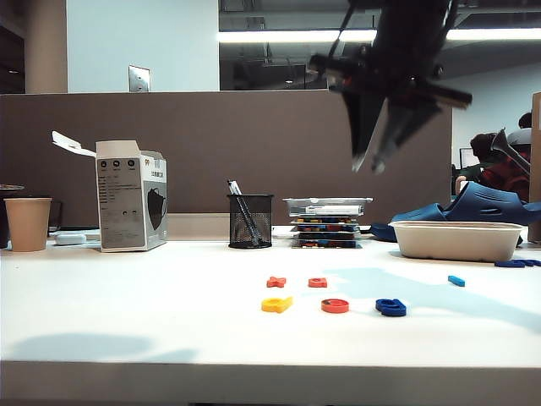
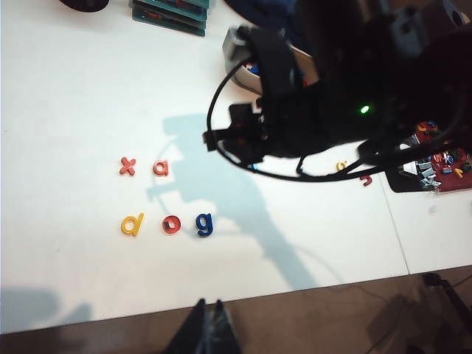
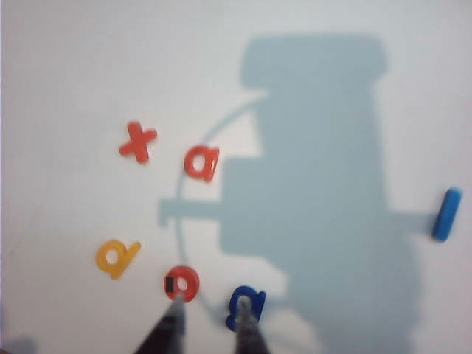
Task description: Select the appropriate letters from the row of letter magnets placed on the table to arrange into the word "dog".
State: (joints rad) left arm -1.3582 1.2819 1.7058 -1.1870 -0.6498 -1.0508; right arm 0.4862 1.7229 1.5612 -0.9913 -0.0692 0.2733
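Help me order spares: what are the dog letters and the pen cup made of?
Yellow d, red-orange o, blue g: seemingly moulded plastic, solid colours, slight sheen. Pen cup: black see-through mesh, probably metal.

- I see the white table [image 1: 127,321] carrying a front line: yellow "d" [image 1: 276,304], red-orange "o" [image 1: 335,305], dark blue "g" [image 1: 390,307].
- Behind them lie a red-orange "x" [image 1: 275,282] and a red-orange "a" [image 1: 317,282].
- A light blue bar [image 1: 456,280] lies well apart to the right.
- Farther back I see a paper cup [image 1: 27,223], carton [image 1: 131,196], mesh pen holder [image 1: 250,221], stacked trays [image 1: 326,222] and a beige tub [image 1: 456,239].
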